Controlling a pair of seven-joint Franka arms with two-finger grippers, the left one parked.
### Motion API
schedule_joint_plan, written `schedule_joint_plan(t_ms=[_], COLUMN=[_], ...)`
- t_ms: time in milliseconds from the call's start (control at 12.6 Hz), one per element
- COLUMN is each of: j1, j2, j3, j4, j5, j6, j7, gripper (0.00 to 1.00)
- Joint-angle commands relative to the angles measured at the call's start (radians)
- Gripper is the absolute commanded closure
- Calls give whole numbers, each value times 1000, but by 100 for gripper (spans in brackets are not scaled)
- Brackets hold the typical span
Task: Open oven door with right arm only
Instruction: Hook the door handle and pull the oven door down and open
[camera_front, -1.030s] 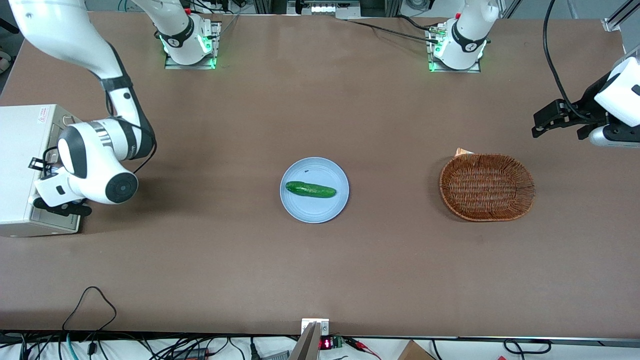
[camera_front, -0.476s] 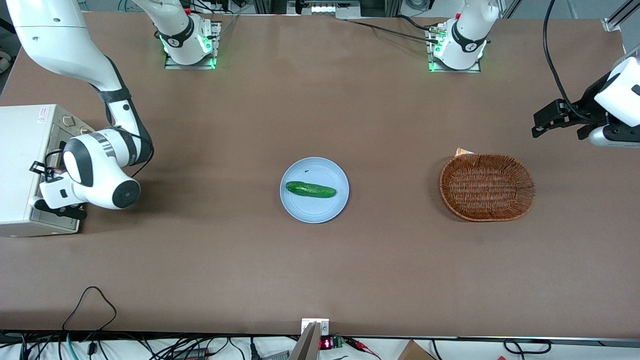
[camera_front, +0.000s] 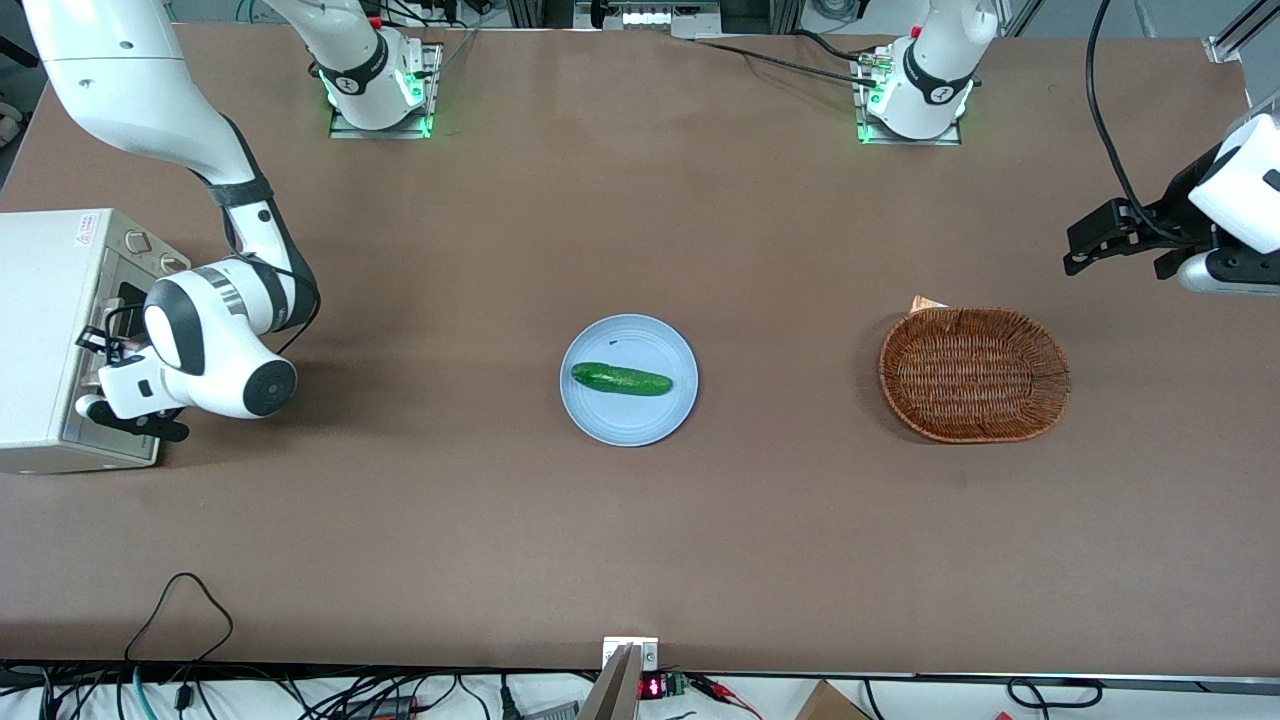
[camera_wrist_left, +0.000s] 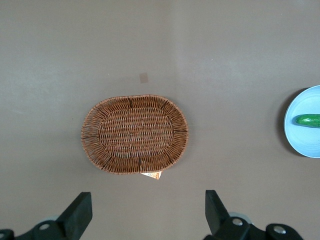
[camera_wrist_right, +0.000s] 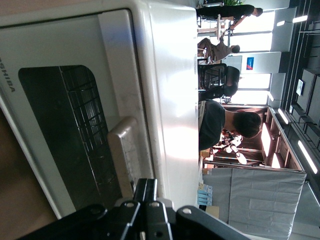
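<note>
The gripper (camera_wrist_right: 146, 200) sits at the oven door (camera_wrist_right: 65, 135), jaws shut at its handle (camera_wrist_right: 125, 155) (bar running crosswise to them).

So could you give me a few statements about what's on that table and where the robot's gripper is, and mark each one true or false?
1. A cucumber lies on a blue plate. True.
2. The wicker basket holds a cucumber. False: nothing shows inside it.
3. The gripper is at the oven door, by its handle. True.
4. The basket sits next to the oven. False: it lies toward the parked arm's end of the table, the oven toward the working arm's.
5. The plate lies between the oven and the basket. True.
</note>
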Motion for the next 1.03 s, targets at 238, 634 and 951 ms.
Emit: schedule_joint_plan(t_ms=[238, 634, 951], j1=[-1, 41, 85], j2=[5, 5, 44], j3=[5, 7, 7], j4=[-10, -1, 35], j5=[2, 114, 198], j6=[8, 11, 21], j7=[30, 25, 25], gripper=[98, 98, 98])
